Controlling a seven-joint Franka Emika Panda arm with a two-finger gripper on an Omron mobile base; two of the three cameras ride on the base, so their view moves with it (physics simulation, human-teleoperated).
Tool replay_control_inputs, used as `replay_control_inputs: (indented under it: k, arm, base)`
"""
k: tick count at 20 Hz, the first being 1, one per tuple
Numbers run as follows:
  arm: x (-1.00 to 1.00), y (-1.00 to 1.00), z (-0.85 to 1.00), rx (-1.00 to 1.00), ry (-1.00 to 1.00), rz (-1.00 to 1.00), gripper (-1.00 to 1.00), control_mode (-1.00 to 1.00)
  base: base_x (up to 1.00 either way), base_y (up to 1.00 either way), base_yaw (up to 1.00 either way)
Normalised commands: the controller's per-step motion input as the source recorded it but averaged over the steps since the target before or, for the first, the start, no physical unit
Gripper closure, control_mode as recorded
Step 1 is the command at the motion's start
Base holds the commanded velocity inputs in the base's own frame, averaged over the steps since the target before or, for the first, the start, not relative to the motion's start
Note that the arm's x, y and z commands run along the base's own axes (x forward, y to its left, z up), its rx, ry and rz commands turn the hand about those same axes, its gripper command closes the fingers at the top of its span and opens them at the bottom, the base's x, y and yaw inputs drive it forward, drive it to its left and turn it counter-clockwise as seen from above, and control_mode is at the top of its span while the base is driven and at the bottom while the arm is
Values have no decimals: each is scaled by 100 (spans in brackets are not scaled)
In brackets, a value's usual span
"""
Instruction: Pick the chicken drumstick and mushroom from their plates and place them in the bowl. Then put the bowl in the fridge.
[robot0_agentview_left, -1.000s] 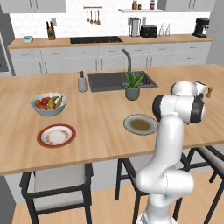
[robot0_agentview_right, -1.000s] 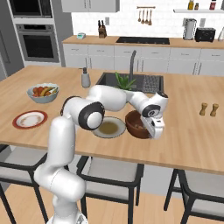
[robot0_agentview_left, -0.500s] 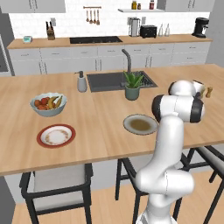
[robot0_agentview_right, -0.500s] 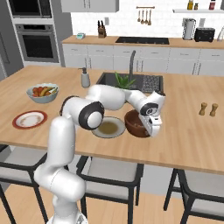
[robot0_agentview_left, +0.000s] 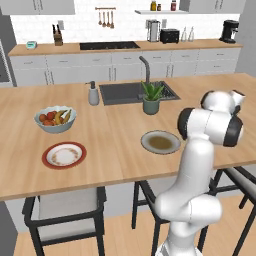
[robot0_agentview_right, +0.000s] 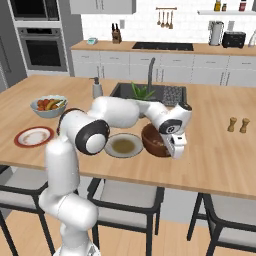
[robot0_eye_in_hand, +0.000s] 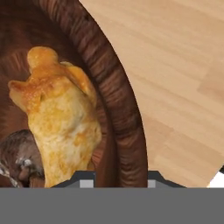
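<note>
Hand view shows the gripper (robot0_eye_in_hand: 116, 177) pinched on the bowl (robot0_eye_in_hand: 124, 109) wall, ready to carry it; the drumstick (robot0_eye_in_hand: 61, 118) and mushroom (robot0_eye_in_hand: 19, 151) lie inside, on the counter's (robot0_eye_in_hand: 175, 65) near right.

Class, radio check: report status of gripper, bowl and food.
Gripper shut on bowl rim. Drumstick and mushroom inside bowl. Bowl on counter, beside olive plate.

One bowl (robot0_agentview_left: 63, 155) (robot0_agentview_left: 160, 142) — one drumstick (robot0_eye_in_hand: 61, 122), one mushroom (robot0_eye_in_hand: 17, 155)
</note>
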Motion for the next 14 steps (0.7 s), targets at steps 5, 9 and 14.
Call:
replay_control_inputs:
  k: [5, 9, 14]
  arm:
    - [-100, 13, 90, -6, -18, 0, 100, -100]
    - [-100, 55, 100, -1, 0, 0, 100, -100]
    - [-96, 83, 95, 0, 0, 1, 100, -100]
  base:
    - [0, 0, 0]
    - [0, 0, 0]
    - [0, 0, 0]
